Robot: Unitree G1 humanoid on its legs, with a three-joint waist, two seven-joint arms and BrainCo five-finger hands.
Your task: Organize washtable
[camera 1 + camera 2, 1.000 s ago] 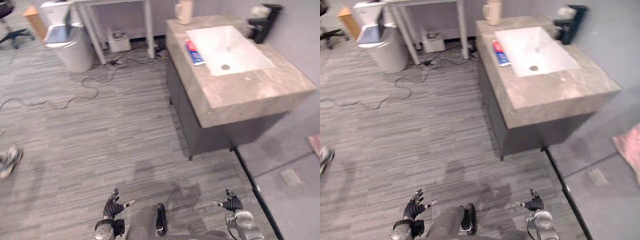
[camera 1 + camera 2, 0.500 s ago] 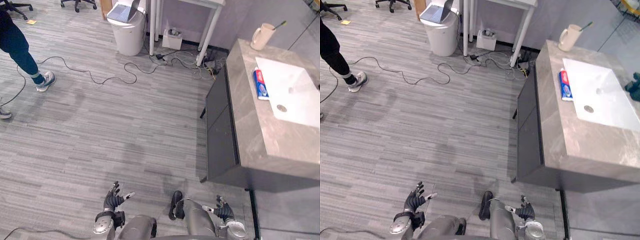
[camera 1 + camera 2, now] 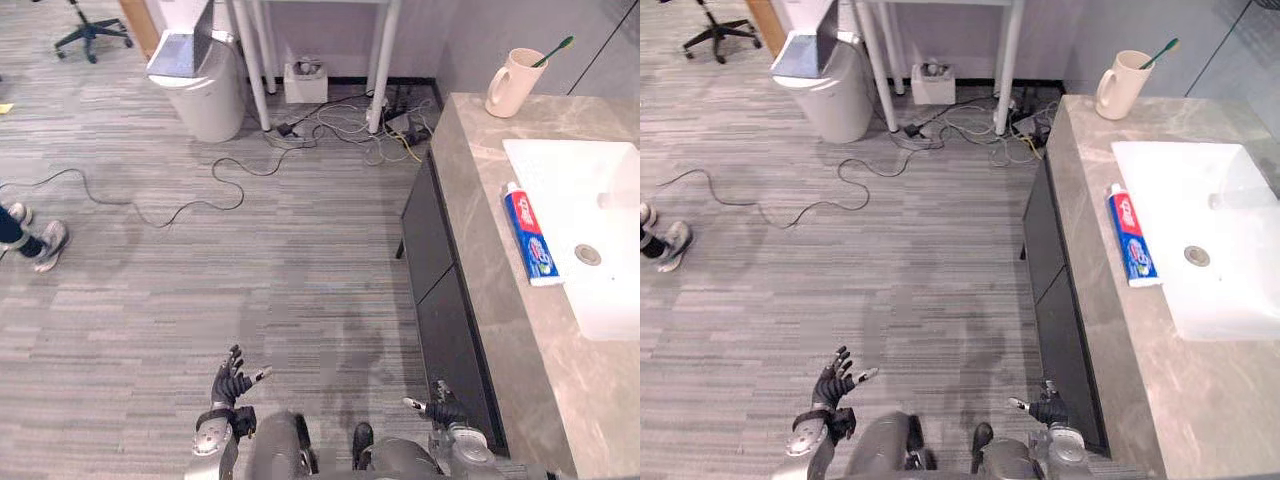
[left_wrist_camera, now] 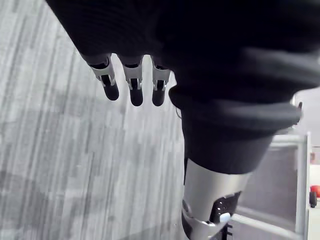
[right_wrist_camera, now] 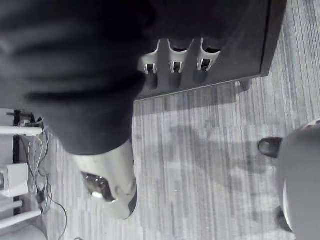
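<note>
A stone washtable with a white sink stands at the right. A red, white and blue toothpaste tube lies flat on the counter along the sink's near-left edge. A cream mug with a green toothbrush in it stands at the counter's far corner. My left hand hangs low over the floor, fingers spread and holding nothing. My right hand hangs beside the dark cabinet front, fingers relaxed and holding nothing. Both hands are well short of the counter.
A white toilet stands at the far left by white table legs. Cables trail over the grey carpet. A person's shoes show at the left edge, and an office chair base at the far left.
The camera has turned and the whole scene has shifted; the washtable now sits closer on the right. Both hands stay low and open.
</note>
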